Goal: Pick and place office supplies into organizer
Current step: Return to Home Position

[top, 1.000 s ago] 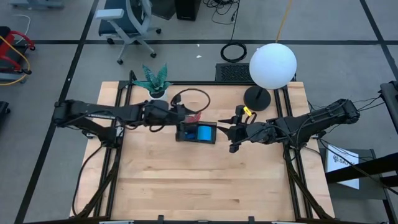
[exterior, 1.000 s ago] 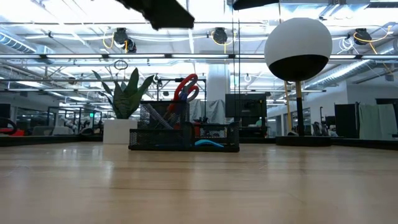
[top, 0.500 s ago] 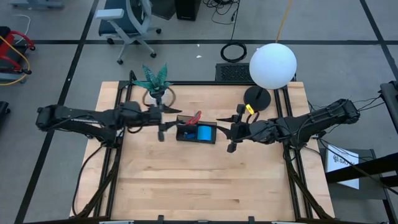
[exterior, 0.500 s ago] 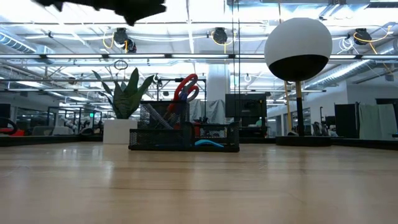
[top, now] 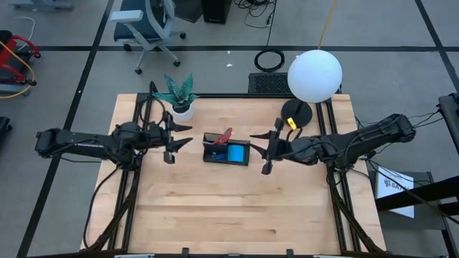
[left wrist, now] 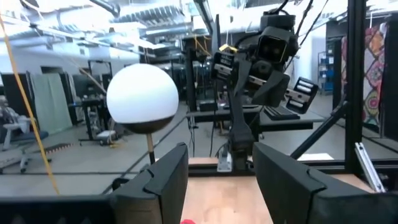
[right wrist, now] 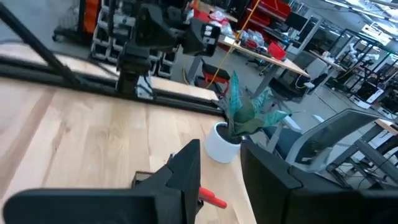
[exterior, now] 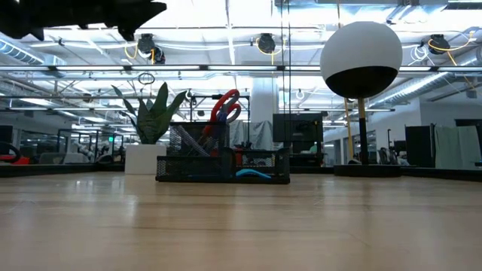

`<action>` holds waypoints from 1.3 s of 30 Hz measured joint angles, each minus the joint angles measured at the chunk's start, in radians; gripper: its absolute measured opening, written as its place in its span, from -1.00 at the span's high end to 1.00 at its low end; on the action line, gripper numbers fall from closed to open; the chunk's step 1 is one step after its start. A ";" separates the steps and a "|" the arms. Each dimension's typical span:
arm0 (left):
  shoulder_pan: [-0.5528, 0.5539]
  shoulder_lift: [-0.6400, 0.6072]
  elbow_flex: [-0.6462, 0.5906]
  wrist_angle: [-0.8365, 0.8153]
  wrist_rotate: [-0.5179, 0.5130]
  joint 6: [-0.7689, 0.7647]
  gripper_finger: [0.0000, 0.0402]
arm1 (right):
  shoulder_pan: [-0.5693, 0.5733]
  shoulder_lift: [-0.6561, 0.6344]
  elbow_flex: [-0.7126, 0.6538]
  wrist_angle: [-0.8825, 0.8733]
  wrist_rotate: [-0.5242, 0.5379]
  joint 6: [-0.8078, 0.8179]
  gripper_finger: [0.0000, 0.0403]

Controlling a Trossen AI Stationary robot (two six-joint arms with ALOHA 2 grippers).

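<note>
The left gripper (top: 185,135) hangs over the table (top: 215,208) with fingers wide apart and nothing between them. Half a second ago it was just beside the organizer (top: 206,157); now it is drawn back, near the plant (top: 178,92). The right gripper (top: 261,152), also spread and empty, stays on the organizer's other side. Inside the organizer, red-handled scissors (top: 225,134) stand and the blue note pad (top: 235,153) lies.

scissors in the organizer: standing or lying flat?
Standing, tilted: in the low view the scissors poke red handles-up above the taller compartment of the organizer.
</note>
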 joint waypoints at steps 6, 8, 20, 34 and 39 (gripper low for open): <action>0.000 -0.035 -0.001 -0.002 0.000 0.019 0.06 | 0.000 -0.081 -0.028 0.007 -0.079 0.047 0.48; 0.000 -0.040 -0.001 -0.008 0.000 0.009 0.06 | 0.000 -0.133 -0.066 0.042 -0.141 0.050 0.48; 0.000 -0.040 -0.001 -0.014 0.000 0.011 0.06 | 0.000 -0.506 -0.349 0.283 -0.181 0.077 0.48; 0.000 -0.039 -0.001 -0.027 0.000 0.027 0.06 | -0.011 -0.721 -0.477 0.300 -0.048 -0.005 0.48; 0.000 -0.039 -0.002 -0.055 -0.027 0.040 0.06 | -0.057 -0.744 -0.510 0.332 -0.053 -0.008 0.48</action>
